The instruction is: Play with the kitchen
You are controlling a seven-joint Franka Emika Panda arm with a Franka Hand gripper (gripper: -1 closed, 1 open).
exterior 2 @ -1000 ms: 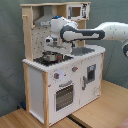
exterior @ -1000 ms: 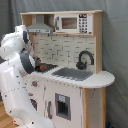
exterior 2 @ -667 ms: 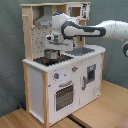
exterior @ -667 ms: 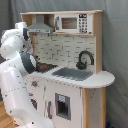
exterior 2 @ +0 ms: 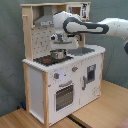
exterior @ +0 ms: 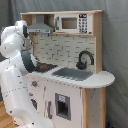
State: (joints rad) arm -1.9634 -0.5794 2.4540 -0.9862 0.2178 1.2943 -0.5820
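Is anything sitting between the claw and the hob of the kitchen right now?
Yes. In the second exterior view a small metal pot hangs from the claw, just above the hob. The claw hangs over it under the grey hood. Nothing else visible lies between them.

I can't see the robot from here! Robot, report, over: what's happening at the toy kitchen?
Gripper down over the hob, holding a small metal pot. Toy kitchen upright, oven door shut. Nothing blocking the arm.
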